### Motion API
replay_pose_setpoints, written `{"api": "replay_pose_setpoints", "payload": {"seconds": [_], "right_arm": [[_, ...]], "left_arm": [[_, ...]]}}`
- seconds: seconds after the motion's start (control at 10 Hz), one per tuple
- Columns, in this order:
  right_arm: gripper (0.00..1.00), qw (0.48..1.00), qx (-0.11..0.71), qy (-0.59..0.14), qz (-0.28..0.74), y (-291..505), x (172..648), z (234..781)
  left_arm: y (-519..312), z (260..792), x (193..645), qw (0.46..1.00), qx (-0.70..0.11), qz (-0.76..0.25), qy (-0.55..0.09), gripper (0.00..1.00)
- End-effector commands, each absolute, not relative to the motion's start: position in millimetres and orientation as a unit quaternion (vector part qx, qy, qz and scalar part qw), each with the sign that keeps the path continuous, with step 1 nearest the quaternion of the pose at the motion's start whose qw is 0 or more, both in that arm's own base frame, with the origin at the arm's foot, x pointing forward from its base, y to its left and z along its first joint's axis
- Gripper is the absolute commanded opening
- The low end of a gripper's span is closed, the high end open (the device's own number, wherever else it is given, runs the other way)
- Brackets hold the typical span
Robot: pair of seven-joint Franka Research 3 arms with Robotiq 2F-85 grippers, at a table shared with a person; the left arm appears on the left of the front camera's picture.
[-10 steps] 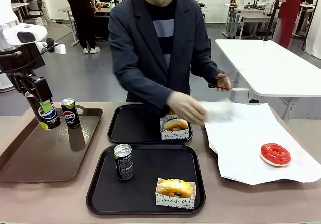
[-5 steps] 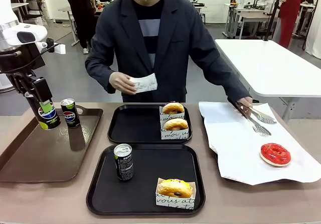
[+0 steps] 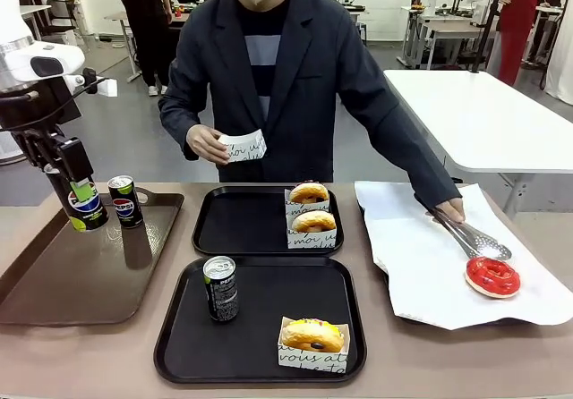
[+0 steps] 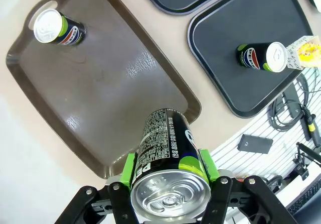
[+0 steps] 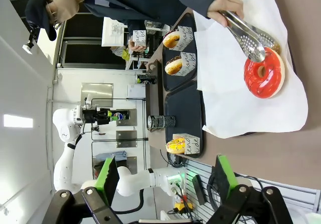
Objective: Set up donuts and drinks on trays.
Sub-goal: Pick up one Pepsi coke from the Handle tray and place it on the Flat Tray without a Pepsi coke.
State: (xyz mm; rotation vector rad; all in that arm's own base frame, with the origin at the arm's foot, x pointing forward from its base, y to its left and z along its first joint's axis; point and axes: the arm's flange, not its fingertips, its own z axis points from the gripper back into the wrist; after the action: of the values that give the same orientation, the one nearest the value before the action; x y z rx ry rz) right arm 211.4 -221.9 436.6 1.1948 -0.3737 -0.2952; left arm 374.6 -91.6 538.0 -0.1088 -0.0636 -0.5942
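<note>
A: What was hard to make out at the left end effector (image 3: 83,193)?

B: It was clenched on a slim black soda can with a silver top (image 4: 167,148), a green pad on each side. In the front view a finger covered part of the logo. In the wrist view the can hid its own base, so I couldn't tell whether it touched the long brown plastic tray with handles (image 3: 81,283) beneath it.

A: Anything cut off?

B: That tray's near left corner ran off the picture's edge. Ahead of the right end effector (image 5: 166,176), a round red-iced donut (image 3: 491,275) on a white paper sheet (image 3: 421,274) was partly covered by metal tongs (image 3: 472,238) in the person's hand (image 3: 450,209). The other hand (image 3: 208,142) held a white paper sleeve with black script (image 3: 243,146).

A: And that end effector?

B: Released, fingers spread wide, nothing between them.

A: Room to move?

B: A second black can (image 3: 124,200) stood just beside the held one, on the side toward the black trays. The rest of the brown tray lay bare. A narrow strip of counter (image 3: 466,363) parted it from them. The nearer matte black tray (image 3: 286,292) carried a third can (image 3: 220,287) and a golden glazed donut in a white paper sleeve (image 3: 312,336), well apart. The farther black tray (image 3: 237,224) held two more sleeved donuts (image 3: 314,222) close together at its end away from the left end effector, and the nearer half was bare.
</note>
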Motion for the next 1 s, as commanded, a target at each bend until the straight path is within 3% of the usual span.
{"api": "replay_pose_setpoints", "payload": {"seconds": [0.0,0.4,0.9], "right_arm": [[1.0,0.796,0.562,-0.18,-0.132,-222,212,436],[1.0,0.796,0.562,-0.18,-0.132,-222,212,436],[1.0,0.796,0.562,-0.18,-0.132,-222,212,436]], "left_arm": [[-108,542,392,0.945,-0.061,-0.318,-0.036,0.59],[-156,538,439,0.935,-0.033,-0.348,-0.055,0.59],[-208,497,483,0.918,-0.028,-0.387,-0.087,0.59]]}}
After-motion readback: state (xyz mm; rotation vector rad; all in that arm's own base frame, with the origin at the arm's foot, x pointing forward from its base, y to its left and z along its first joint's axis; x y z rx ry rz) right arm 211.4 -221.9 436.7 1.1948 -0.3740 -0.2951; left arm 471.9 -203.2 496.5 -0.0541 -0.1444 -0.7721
